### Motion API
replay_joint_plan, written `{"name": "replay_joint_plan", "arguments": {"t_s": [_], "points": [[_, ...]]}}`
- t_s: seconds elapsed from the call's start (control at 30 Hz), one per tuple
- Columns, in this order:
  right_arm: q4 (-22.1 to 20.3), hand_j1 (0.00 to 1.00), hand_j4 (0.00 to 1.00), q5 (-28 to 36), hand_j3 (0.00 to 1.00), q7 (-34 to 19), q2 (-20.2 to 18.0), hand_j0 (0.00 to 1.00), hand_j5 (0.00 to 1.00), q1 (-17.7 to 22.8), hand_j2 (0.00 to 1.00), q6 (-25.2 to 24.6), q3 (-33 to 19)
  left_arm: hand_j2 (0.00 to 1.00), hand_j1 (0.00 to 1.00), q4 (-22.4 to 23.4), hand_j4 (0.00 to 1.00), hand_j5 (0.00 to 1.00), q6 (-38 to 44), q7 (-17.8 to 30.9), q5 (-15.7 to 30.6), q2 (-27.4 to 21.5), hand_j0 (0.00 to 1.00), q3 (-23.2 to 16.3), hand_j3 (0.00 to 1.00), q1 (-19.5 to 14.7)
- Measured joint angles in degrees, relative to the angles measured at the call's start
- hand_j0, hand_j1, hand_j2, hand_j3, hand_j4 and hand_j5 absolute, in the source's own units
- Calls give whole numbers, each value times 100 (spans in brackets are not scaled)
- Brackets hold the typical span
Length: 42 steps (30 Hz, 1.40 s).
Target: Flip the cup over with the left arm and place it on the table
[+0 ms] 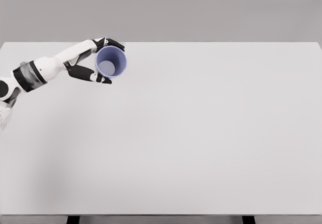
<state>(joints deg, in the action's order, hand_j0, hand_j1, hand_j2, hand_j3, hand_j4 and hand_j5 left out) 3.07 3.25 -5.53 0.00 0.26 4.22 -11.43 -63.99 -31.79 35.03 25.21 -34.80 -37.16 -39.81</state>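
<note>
At the near edge, toward six o'clock, the white counter ends in a straight lip with two dark supports just showing beneath it at about seven and five o'clock. Its broad pale surface runs back from there. At nine o'clock the left arm enters from the picture's left edge, a white segmented limb with a dark band around the forearm, angled upward and away toward eleven o'clock. At its end the left hand is turned so that the dark fingers arch over the top of the cup while the thumb and lower fingers reach under it near its lower rim, so the hand is clasped around the cup from both sides. The cup is a blue-violet one, sitting at about ten to eleven o'clock in the view, near the far left part of the counter. Its open mouth faces the camera, the round inner bottom visible as a paler disc. Whether it touches the counter cannot be told. Beyond the counter's far edge is a plain grey backdrop.
</note>
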Motion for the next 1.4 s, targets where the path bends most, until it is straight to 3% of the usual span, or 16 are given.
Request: {"name": "replay_joint_plan", "arguments": {"t_s": [0.33,0.57,1.0,1.4], "points": [[0,100,100,0,100,0,0,100,100,0,100,0,0,70,70,24,70,70,203,-2,674,55,70,1,70,334],[0,100,100,0,100,0,0,100,100,0,100,0,0,70,70,389,70,70,234,-3,1079,328,70,27,70,518],[0,100,100,0,100,0,0,100,100,0,100,-1,0,70,70,454,70,70,234,-3,1232,716,70,405,70,1125],[0,100,100,0,100,0,0,100,100,0,100,0,0,70,70,505,70,70,243,-3,1303,830,70,501,70,1283]]}}
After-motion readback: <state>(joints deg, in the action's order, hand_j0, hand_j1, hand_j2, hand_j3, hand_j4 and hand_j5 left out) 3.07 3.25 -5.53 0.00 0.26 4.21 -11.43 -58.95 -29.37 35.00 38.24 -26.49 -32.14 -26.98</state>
